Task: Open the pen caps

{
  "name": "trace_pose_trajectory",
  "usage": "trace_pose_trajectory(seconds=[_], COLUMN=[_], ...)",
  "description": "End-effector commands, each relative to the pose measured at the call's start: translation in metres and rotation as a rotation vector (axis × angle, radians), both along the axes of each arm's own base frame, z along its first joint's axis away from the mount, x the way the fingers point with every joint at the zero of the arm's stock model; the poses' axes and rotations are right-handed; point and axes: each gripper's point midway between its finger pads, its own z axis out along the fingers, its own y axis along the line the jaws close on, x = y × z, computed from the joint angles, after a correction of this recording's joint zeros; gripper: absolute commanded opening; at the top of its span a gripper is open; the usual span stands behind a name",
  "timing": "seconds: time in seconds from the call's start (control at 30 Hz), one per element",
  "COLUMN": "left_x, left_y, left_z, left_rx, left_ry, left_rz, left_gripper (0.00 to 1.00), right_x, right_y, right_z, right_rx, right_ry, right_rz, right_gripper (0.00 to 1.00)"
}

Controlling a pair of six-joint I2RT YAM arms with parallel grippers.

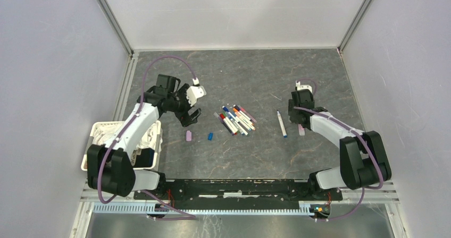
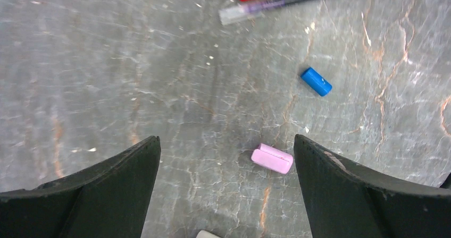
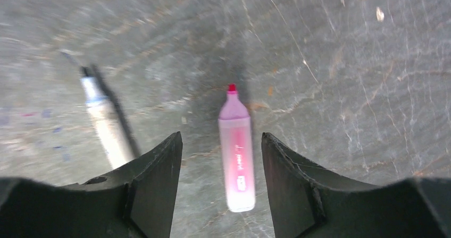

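- Black fingers [image 2: 106, 190] of the left tool [image 2: 226, 139] are standing wide apart above the grey marbled desk [image 2: 80, 62] and are gripping nothing.
- One lilac pen cap [image 2: 272, 158] is lying flat on the desk well below those fingers. It is touching neither finger.
- One blue pen cap [image 2: 316, 82] is lying loose on the desk beyond the lilac one, apart from it and outside the jaws.
- Right tool [image 3: 221, 135] is standing partly open, with nothing clamped.
- One uncapped pink marker pen [image 3: 236, 153] is lying lengthwise between its fingers, red tip pointing away from the wrist. Gaps are showing on both sides of it.
- One uncapped white-barrelled pen with a blue end [image 3: 103, 124] is lying on the desk to the left of that tool, outside the jaws. This part of the view is blurred.
- A cluster of capped pens [image 1: 237, 119] is lying side by side mid-desk between the two arms, with blue, red, orange and dark ends showing.
- A white basket [image 1: 88, 161] is sitting at the left edge of the desk, beside the left arm.
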Motion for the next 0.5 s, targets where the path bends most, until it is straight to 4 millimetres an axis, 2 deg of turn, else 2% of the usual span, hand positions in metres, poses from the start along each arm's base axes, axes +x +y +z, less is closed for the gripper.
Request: trace_pose_trajectory(seconds=[0.0,0.07,0.13,0.27,0.33,0.47], left_x=[0.015,0.026,0.034,0.034,0.032,0.036], left_y=[0.004,0.01,0.016,0.021,0.021,0.028], left_z=[0.057,0.076,0.094,0.109,0.11,0.109], left_rx=[-0.057,-0.063,-0.084,-0.102,-0.101,-0.093], left_ry=[-0.073,-0.124,-0.171,-0.196,-0.181,-0.19], left_rz=[0.152,0.226,0.295,0.344,0.341,0.399], left_gripper=[1.0,1.0,1.0,1.0,1.0,1.0], right_x=[0.038,0.047,0.05,0.048,0.046,0.049], right_y=[0.046,0.083,0.124,0.185,0.204,0.22], right_z=[0.062,0.075,0.075,0.065,0.058,0.038], right_rx=[0.134,0.199,0.252,0.27,0.283,0.28], right_ry=[-0.207,-0.234,-0.199,-0.129,-0.105,-0.054], right_rz=[0.125,0.257,0.407,0.614,0.668,0.709], right_gripper=[0.61,0.59,0.56,0.52,0.51,0.44])
